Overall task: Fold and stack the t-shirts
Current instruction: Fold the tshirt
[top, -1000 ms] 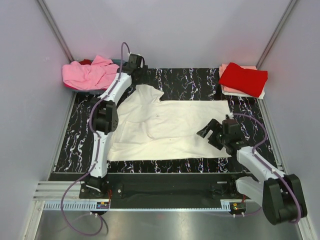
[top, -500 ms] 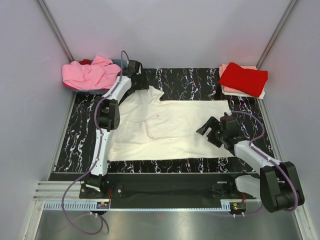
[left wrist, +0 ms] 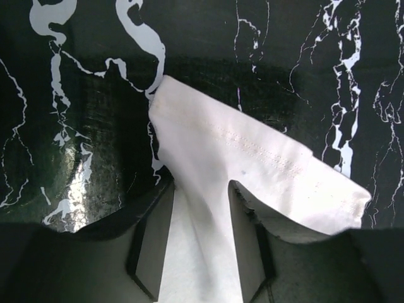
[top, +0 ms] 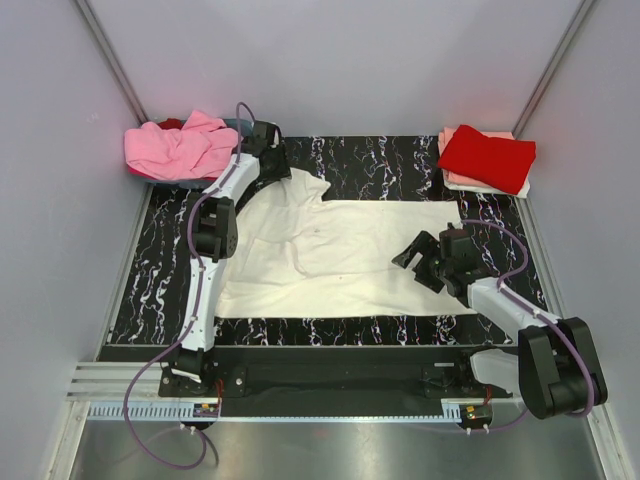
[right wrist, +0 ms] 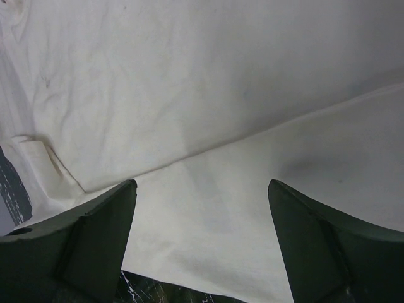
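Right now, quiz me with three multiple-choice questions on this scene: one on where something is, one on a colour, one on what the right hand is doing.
1. Where is the red shirt?
A) far right corner, on a pale stack
B) far left corner
C) in the middle

2. What colour is the spread shirt in the middle?
A) pink
B) red
C) white

3. The right hand is:
A) shut on the red shirt
B) open above the spread shirt
C) shut on pink cloth

Answers: 1 A, it lies folded on the pale stack at far right. 2 C, cream-white cloth covers the middle. 3 B, its fingers stand wide apart with white cloth below.
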Motion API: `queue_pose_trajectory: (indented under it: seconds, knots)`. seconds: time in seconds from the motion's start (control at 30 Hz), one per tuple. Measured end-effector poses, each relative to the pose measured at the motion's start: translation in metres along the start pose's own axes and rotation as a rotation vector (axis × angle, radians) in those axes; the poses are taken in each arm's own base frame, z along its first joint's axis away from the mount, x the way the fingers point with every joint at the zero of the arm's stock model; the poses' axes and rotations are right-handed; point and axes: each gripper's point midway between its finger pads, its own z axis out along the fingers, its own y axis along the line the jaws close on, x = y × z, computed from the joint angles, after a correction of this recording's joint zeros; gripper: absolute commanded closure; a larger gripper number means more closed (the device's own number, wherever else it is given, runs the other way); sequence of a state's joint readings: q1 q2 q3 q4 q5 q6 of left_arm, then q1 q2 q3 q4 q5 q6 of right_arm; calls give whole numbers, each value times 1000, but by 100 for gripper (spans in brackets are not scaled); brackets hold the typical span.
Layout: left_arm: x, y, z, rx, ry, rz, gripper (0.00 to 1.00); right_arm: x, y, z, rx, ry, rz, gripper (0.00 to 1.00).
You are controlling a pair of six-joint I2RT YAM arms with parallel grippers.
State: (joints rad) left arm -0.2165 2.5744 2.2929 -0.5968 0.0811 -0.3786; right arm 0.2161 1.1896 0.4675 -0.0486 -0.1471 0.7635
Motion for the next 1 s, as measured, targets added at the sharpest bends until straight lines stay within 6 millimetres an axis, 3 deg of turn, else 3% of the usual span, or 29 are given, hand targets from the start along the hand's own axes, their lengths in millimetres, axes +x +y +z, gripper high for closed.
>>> queue_pose_trajectory:
  seconds: [0.07, 0.37, 0.63, 0.7, 0.77, 0.83, 0.9, 1.0]
  knots:
    - [0, -1, 1, 7, -4, -3, 58, 1, -1, 1, 4, 4, 1, 8]
    - [-1, -3, 8, 38, -25, -15, 87, 1, -2, 3, 12, 11, 2, 8]
    - [2, -3, 6, 55, -42, -33, 100, -6, -1, -2, 47, -1, 7, 0]
    - [6, 0, 1, 43, -38, -47, 100, -19, 5, -7, 65, -33, 6, 0]
    - [14, 5, -6, 23, -33, -58, 100, -45, 20, -17, 86, -87, -3, 0]
    - [23, 11, -14, 1, -21, -63, 100, -80, 39, -29, 101, -156, -17, 0]
    - [34, 17, -23, -19, -9, -65, 100, -128, 59, -40, 112, -247, -25, 1]
    - [36, 19, -26, -24, -4, -67, 100, -194, 62, -41, 183, -337, -18, 7]
